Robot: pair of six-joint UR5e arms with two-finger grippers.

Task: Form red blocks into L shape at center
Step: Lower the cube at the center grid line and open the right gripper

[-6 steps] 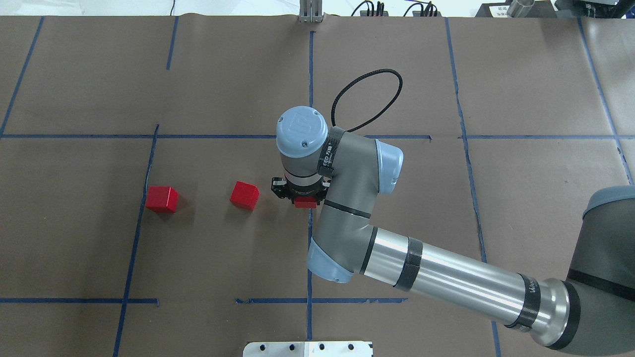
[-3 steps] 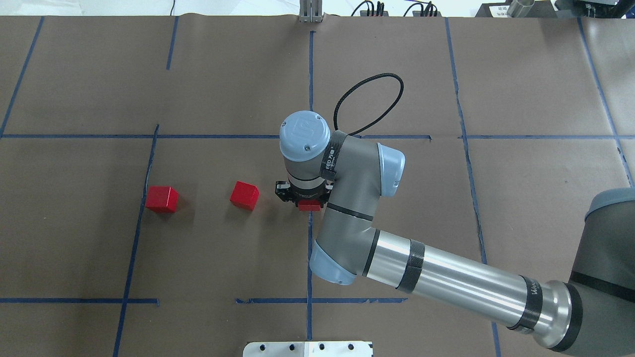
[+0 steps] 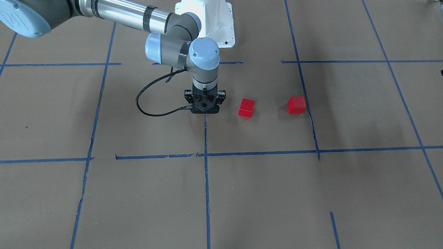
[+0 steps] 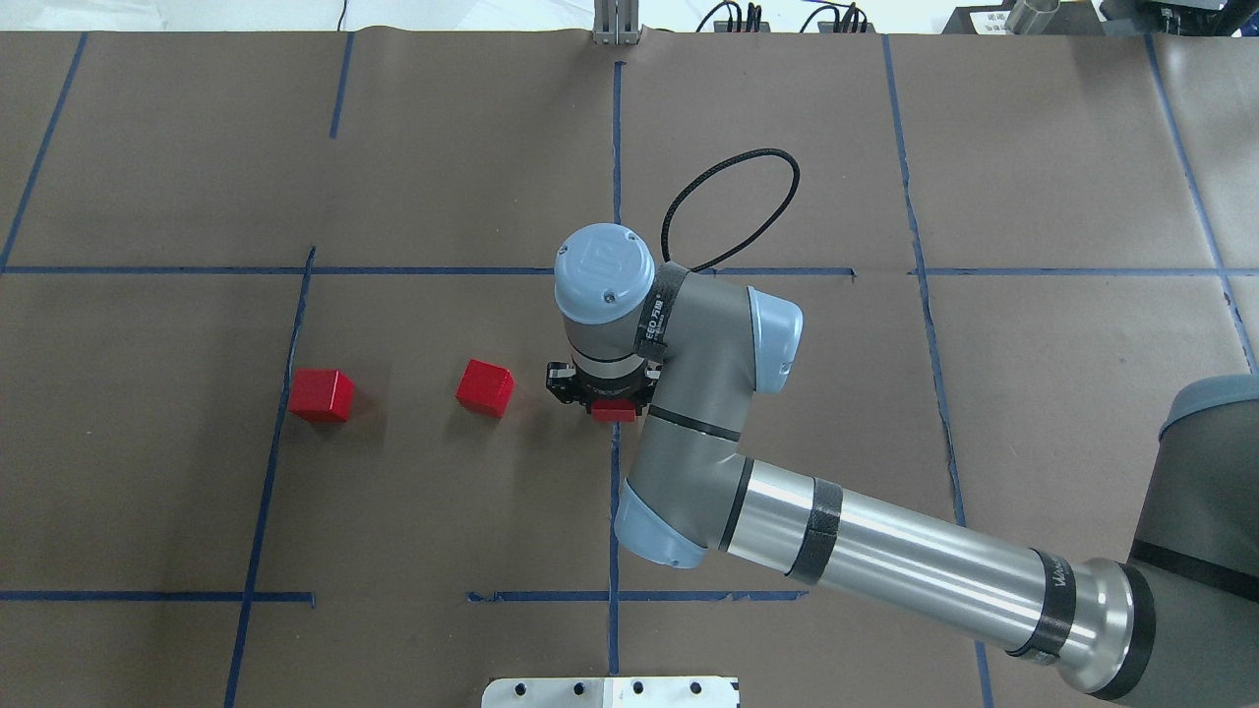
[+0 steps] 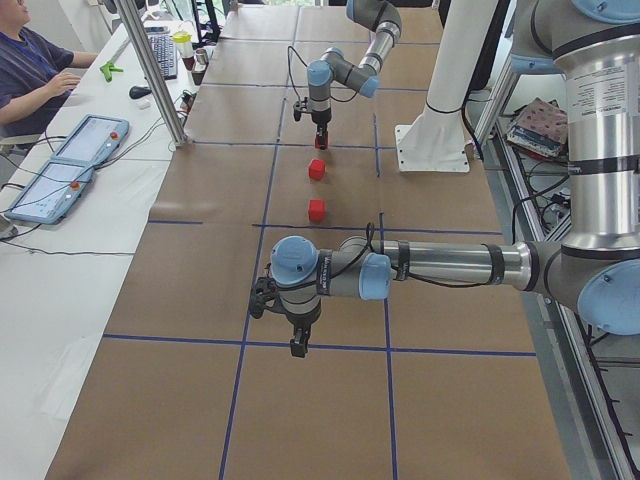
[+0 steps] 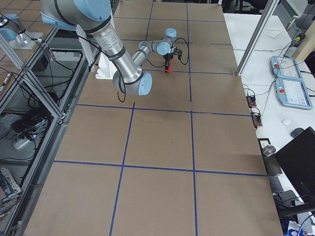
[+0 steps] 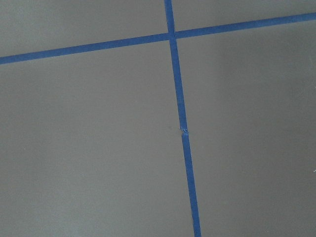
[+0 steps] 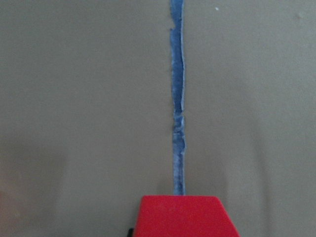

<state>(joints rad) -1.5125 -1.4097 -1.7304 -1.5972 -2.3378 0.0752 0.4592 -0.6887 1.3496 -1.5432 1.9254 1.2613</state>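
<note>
Right fingers (image 3: 199, 110) point straight down, clamped on a red block (image 4: 613, 413). In the right wrist view its top face sits right at the end of the vertical blue tape line (image 4: 616, 147). We cannot tell if it touches the counter (image 4: 443, 492) or hangs just above. Either way it is on that line, near the middle.

The other two, in the overhead view:
- The near loose block (image 4: 485, 387) is at 9 o'clock of the held one, apart from it and slightly rotated.
- The far loose block (image 4: 321, 394) is further out at 9 o'clock, by its cell's left tape edge.

None of the three touch.

Left fingers (image 5: 297, 347) show only in the side view, well apart from the blocks. Open or closed, we cannot tell.

The step, as we read it, is setting the first block down as the anchor of the L. The next move likely calls for letting go, rising clear and going to 9 o'clock for the near block. That one needs squaring up and setting flush against the anchor.
</note>
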